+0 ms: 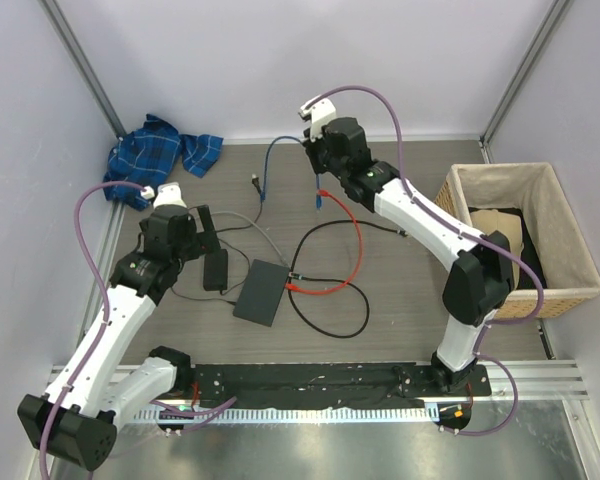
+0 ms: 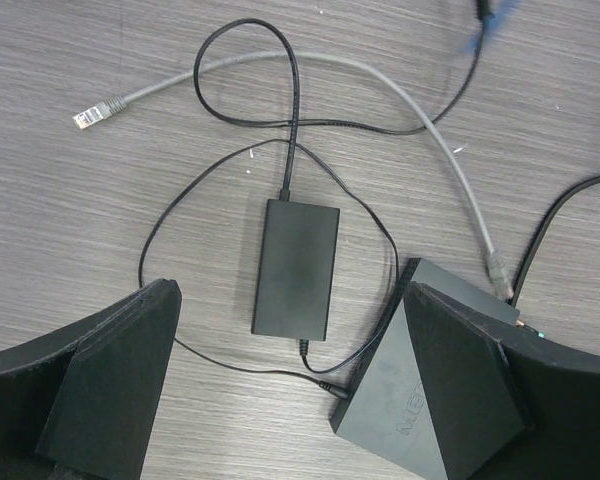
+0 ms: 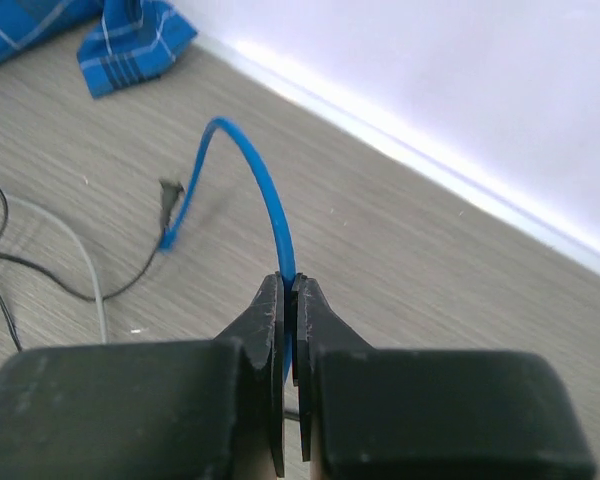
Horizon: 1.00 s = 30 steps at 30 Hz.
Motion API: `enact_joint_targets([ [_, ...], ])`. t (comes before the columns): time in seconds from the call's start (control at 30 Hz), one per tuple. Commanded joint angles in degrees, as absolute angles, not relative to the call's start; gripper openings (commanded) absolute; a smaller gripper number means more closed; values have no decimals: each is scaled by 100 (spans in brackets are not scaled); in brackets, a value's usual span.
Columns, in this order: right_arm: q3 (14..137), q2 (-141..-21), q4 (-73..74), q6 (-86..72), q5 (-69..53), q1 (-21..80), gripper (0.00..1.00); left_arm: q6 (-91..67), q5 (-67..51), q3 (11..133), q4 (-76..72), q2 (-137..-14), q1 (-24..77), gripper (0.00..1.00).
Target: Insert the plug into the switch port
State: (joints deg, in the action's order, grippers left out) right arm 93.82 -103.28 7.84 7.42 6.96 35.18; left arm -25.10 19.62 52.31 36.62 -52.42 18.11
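The switch is a flat dark grey box lying mid-table; its port edge faces right with a red and a black lead meeting it. My right gripper hangs over the far middle of the table, shut on a blue cable. A short blue plug end dangles below it. The cable's other end lies on the wood. My left gripper stands open above the black adapter brick, with the switch under its right finger.
A grey network cable lies loose, its other plug at the switch. The adapter's thin cord reaches the switch edge. A red cable, a black loop, a plaid cloth and a basket surround them.
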Motion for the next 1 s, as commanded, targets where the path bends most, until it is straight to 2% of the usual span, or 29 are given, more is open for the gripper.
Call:
enact_joint_targets([
  [0.0,9597,-9721,203,870,940,3524,1,-2558,1767,5221,3401,-5159,1714,100],
  [0.23,9896,-9861,-712,967,1072,3524,1,-2566,1705,5186,3393,-5142,1617,100],
  [0.4,9457,-9721,-1126,774,871,3524,1,-2575,1635,5186,3375,-5159,1600,100],
  [0.47,9326,-9686,-1029,564,625,3524,1,-2566,1591,5194,3366,-5159,1591,100],
  [0.6,8386,-9483,-1844,-226,98,3524,1,-2566,1565,5177,3358,-5150,1573,100],
  [0.87,8577,-10441,-2602,-1556,-1054,3840,1,-2575,1450,5133,3305,-5107,1494,100],
  [0.97,8798,-10459,-2574,-1056,-409,4209,1,-2566,1346,5115,3261,-5080,1494,100],
])
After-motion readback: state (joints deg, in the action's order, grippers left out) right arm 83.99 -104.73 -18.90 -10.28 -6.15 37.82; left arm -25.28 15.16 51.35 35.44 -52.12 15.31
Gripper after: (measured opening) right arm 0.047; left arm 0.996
